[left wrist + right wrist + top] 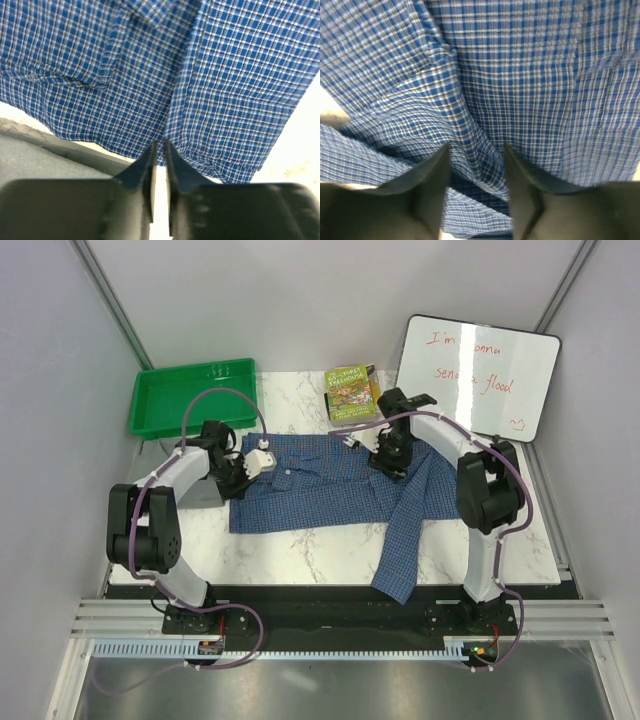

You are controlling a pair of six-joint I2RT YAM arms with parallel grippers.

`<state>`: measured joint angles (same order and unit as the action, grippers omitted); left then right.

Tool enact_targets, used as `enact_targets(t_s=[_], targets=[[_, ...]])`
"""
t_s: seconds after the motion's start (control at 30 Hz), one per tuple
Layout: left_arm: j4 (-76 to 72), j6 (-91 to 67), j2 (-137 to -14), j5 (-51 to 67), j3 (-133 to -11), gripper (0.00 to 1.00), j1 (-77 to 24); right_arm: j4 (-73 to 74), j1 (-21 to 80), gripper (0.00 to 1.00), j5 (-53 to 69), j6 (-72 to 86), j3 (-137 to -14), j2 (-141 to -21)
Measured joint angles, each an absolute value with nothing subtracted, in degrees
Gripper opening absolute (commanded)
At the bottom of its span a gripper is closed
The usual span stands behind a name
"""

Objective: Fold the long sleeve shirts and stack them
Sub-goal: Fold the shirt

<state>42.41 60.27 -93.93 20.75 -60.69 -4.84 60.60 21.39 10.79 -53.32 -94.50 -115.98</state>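
Note:
A blue checked long sleeve shirt (pixel 320 485) lies spread across the marble table (pixel 300 550). One sleeve (pixel 400 555) trails toward the front edge. My left gripper (pixel 245 475) is at the shirt's left edge. In the left wrist view its tips (pixel 160 145) stand a narrow slit apart against the hem (pixel 210 160), with no cloth between them. My right gripper (pixel 388 462) is low over the shirt's right shoulder area. It is open (pixel 476 147), its fingers either side of a raised fold (pixel 480 165). A plain grey cloth (pixel 30 160), seemingly the grey shirt, lies under the left arm (pixel 205 492).
A green tray (pixel 190 395) sits at the back left. A book (pixel 352 392) and a leaning whiteboard (pixel 478 375) stand at the back right. Grey walls close in both sides. The sleeve end (pixel 395 585) reaches the table's front edge.

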Motion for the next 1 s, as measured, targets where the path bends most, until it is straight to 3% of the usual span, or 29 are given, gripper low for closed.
enact_targets(t_s=[0.1, 0.27, 0.53, 0.67, 0.9, 1.0], targets=[[41.82, 59.02, -94.13, 19.66, -60.82, 0.37, -4.71, 60.69, 20.45, 0.88, 10.63, -50.72, -94.61, -115.83], [42.35, 57.23, -91.5, 20.08, -61.45, 0.43, -4.21, 65.34, 11.77, 0.91, 15.62, -45.93, -96.71, -113.03], [45.58, 54.06, -87.9, 23.09, -63.16, 0.45, -4.38, 70.02, -7.35, 0.79, 19.97, -41.74, -87.74, -101.49], [46.19, 53.39, -88.14, 23.14, -62.67, 0.43, -5.02, 69.23, -8.73, 0.7, 20.25, -40.12, -82.21, -103.7], [44.82, 52.97, -93.51, 22.52, -60.45, 0.36, -6.76, 62.26, -8.58, 0.42, 17.85, -36.18, -79.88, -111.48], [43.68, 52.82, -96.55, 21.02, -59.35, 0.28, -7.11, 59.61, -8.58, 0.37, 15.59, -35.7, -77.95, -112.68]])
